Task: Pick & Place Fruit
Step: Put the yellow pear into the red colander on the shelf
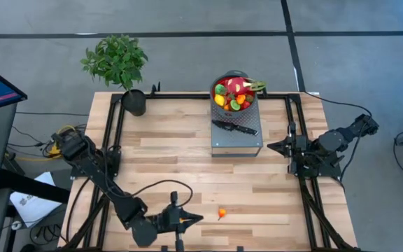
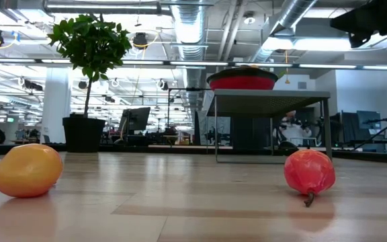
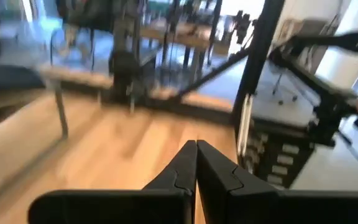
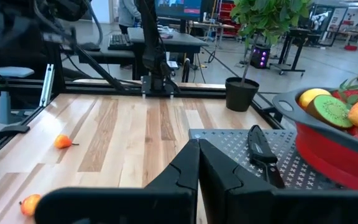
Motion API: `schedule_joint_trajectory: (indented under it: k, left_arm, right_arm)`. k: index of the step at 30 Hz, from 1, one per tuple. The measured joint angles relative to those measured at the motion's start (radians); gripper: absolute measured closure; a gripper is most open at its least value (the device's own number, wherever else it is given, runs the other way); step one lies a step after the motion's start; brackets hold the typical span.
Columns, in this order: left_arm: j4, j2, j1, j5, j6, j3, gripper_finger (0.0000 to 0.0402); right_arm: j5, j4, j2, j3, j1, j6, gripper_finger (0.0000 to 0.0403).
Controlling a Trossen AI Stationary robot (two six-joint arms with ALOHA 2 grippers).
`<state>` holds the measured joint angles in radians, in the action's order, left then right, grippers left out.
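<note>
High view shows the left claw (image 1: 200, 219) well above the counter's (image 1: 173, 150) near edge, fingers pressed together, holding nothing. Seen just beside its tip, an orange-red fruit (image 1: 222, 213) lies on the wood; a second small fruit (image 1: 239, 247) lies beneath the claw. The right claw (image 1: 271, 147), likewise pinched shut and empty, waits at the right edge. Most fruits fill the red bowl (image 1: 235, 94) on a grey platform (image 1: 236, 137) at the far edge, a knife (image 1: 234, 127) beside it.
</note>
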<state>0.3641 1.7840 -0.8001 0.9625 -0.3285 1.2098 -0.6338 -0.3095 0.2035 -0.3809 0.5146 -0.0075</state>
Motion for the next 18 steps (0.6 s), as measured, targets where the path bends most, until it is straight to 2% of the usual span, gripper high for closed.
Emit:
schedule_joint_trajectory:
  k: [5,10,15,18]
  left_arm:
    - [-0.238,0.0,-0.006,-0.092,-0.319,0.0,0.04]
    - [-0.452,0.0,0.011,-0.278,-0.571,0.0,0.04]
    - [-0.659,0.0,0.039,-0.474,-0.75,0.0,0.04]
    - [-0.703,0.0,0.05,-0.539,-0.777,-0.001,0.04]
  right_arm:
    - [0.0,0.001,0.0,0.0,0.0,0.001,0.0403]
    - [-0.003,0.003,0.0,0.0,0.0,0.008,0.0403]
    - [-0.036,-0.002,0.0,0.0,0.0,0.039,0.0403]
    - [-0.047,-0.002,0.0,0.0,0.0,0.038,0.0403]
